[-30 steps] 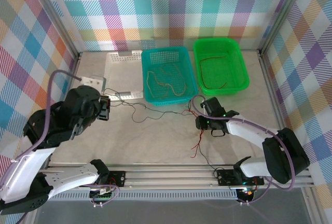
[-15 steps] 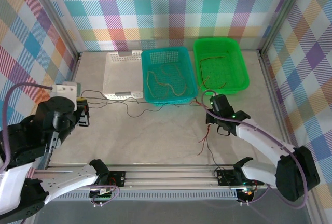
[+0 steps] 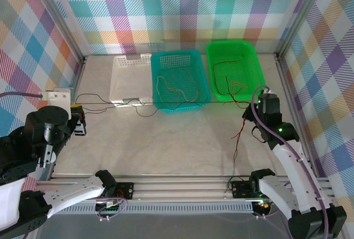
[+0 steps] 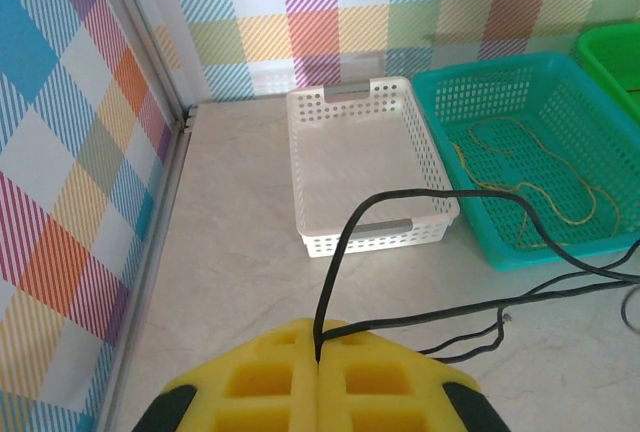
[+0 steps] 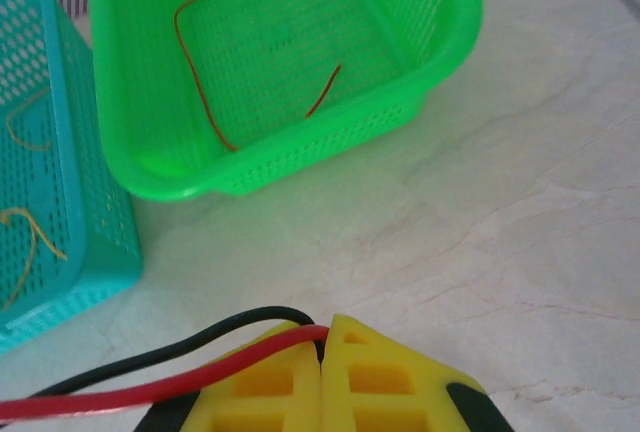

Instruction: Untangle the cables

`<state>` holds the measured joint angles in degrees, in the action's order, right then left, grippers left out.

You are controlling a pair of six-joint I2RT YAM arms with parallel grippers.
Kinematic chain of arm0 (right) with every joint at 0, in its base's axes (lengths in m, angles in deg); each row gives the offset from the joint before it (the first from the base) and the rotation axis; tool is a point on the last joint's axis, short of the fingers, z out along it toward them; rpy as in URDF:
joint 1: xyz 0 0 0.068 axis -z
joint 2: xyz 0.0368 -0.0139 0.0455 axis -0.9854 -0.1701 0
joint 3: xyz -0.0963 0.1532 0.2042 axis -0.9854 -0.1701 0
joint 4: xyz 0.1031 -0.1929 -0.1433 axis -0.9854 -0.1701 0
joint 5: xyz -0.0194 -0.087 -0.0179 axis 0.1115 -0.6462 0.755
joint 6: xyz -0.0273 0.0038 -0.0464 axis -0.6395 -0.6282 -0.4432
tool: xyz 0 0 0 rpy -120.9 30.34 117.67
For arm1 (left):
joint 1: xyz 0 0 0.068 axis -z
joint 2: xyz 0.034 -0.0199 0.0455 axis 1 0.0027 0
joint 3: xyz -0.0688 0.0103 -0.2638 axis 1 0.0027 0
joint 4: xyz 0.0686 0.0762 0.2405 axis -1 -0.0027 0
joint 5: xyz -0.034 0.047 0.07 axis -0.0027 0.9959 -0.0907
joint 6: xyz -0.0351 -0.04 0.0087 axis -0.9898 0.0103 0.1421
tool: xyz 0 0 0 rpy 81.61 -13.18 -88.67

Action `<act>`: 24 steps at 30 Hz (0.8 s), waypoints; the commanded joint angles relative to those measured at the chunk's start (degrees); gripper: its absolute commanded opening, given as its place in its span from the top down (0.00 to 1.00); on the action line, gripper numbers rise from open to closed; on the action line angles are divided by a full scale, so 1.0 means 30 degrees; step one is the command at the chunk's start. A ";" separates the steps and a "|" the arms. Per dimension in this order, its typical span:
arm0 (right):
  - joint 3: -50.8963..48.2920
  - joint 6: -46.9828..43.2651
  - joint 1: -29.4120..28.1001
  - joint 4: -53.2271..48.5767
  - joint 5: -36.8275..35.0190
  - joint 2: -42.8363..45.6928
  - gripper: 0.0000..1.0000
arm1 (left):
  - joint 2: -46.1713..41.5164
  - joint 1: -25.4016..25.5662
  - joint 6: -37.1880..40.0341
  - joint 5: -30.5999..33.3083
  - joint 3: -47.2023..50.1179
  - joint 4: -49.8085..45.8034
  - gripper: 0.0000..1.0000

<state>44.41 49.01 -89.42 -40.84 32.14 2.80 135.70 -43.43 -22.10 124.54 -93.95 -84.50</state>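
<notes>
A black cable (image 3: 160,104) runs nearly straight across the table in front of the baskets, between my two grippers. At the far left my left gripper (image 3: 79,118) is shut on one part of it; in the left wrist view the yellow fingers (image 4: 260,382) pinch the black cable (image 4: 400,195) at their tips (image 4: 320,337). Near the green basket's front right corner, my right gripper (image 3: 249,115) is shut on the black cable (image 5: 200,337) and a red cable (image 5: 180,377) together. The red cable (image 3: 238,139) trails toward the near rail. More cables lie in the teal basket (image 3: 177,89).
Three baskets stand in a row at the back: white (image 3: 115,78), teal (image 3: 155,78) and green (image 3: 260,76). The green one holds a thin red-orange wire (image 5: 200,92). The metal frame rail (image 3: 177,182) runs along the near edge, with checked walls on both sides.
The left arm has drawn back to the left and the right arm has swung right and back. The right gripper closed on the cables, and the black cable now runs taut.
</notes>
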 commanded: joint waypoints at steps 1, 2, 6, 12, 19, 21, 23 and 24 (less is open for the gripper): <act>0.0731 0.1033 0.1848 -0.1650 -0.1146 -0.0209 1.00 | -0.0488 -0.0003 0.0188 0.3318 -0.0352 -0.0753 1.00; 0.0932 0.1198 0.2254 -0.1641 -0.0833 -0.0335 1.00 | -0.0510 0.0013 0.0180 0.3325 -0.0404 -0.0724 1.00; 0.1721 0.1801 0.2892 -0.1464 -0.0591 -0.0635 1.00 | -0.0388 0.0004 0.0111 0.3001 0.0050 -0.0643 1.00; 0.2276 0.2834 0.2917 0.0580 -0.0193 0.0332 1.00 | -0.0030 0.0002 -0.0034 0.2103 0.1073 -0.0137 1.00; 0.3440 0.2289 0.2925 0.3030 0.0087 0.1127 1.00 | 0.0369 0.0017 -0.0570 -0.0975 0.3626 0.1536 1.00; 0.3554 0.2292 0.2924 0.3623 0.0587 0.1473 1.00 | 0.0548 0.0002 -0.0691 -0.1807 0.4438 0.2188 1.00; 0.3614 0.2225 0.2941 0.4058 0.1160 0.1567 1.00 | 0.0673 0.0001 -0.0797 -0.2323 0.5025 0.2780 1.00; 0.3653 0.2268 0.2925 0.4203 0.1471 0.1567 1.00 | 0.0725 0.0005 -0.0826 -0.2566 0.5276 0.3077 1.00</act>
<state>53.51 55.28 -80.96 -33.19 34.79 6.82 137.34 -43.10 -23.46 119.90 -79.83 -79.19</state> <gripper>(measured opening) 0.065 0.043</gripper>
